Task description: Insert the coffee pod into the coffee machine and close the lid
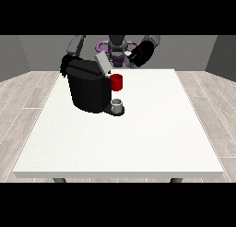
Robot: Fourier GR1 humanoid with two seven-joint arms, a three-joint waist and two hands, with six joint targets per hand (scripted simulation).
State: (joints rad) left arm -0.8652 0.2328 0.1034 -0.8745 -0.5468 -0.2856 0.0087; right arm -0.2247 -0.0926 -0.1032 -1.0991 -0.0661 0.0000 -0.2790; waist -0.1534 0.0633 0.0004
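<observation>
lid (102, 63) up on coffee machine (87, 90)

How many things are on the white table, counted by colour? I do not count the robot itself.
Black: 1, the coffee machine, its grey lid raised
Red: 1, the red piece at the machine's front
Grey: 1, the small cup on the machine's base
Total: 3

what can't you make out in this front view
- Robot hand at the view's left: mostly behind the coffee machine; finger pose unreadable.
- Robot hand at the view's right: too small to tell whether it holds anything.
- Coffee pod: not identifiable.
- Lid: raised, but the opening under it is hidden by the machine's top.
- Table legs: cut off by the bottom band.
</observation>
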